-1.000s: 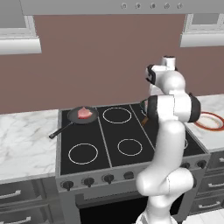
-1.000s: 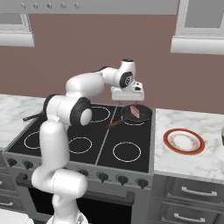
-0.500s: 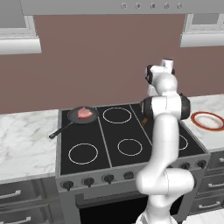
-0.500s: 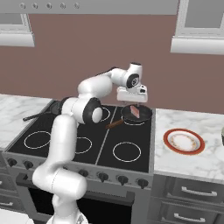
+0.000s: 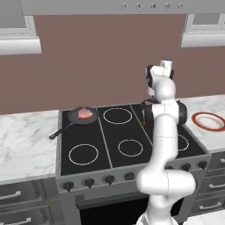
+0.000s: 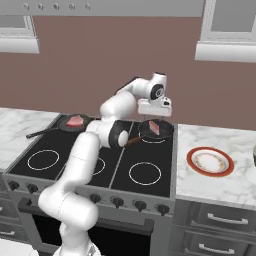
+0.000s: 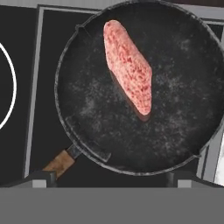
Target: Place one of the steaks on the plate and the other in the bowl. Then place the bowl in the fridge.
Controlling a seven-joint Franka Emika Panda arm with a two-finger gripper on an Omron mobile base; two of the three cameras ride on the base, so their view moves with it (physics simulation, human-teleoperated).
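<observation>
One steak [image 7: 128, 65] lies tilted in the black frying pan [image 7: 87, 113] on the stove's back right burner; this steak [image 6: 154, 128] also shows in the right base view. My gripper [image 6: 155, 116] hovers straight above it, open, nothing between its fingertips [image 7: 43, 176]. The other steak [image 5: 84, 114] rests in a second pan [image 5: 77, 119] on the back left burner, the same steak [image 6: 75, 121] far from the hand. The white plate [image 6: 210, 161] with its red ring sits bare on the counter right of the stove, as the plate [image 5: 210, 121] does in the left base view. Only the bowl's edge shows, at the right edge of the right base view, and the fridge is out of view.
The black stovetop [image 6: 75, 165] has three unused front burners. Marble counter [image 5: 26, 145] runs on both sides. The right pan's wooden handle [image 7: 59, 162] points toward the stove's middle. My own arm [image 5: 165, 132] blocks the right pan in the left base view.
The arm has swung its elbow round and the hand has shifted slightly right and down over the right pan. The jaws stay open. Steaks, pans and plate have not moved.
</observation>
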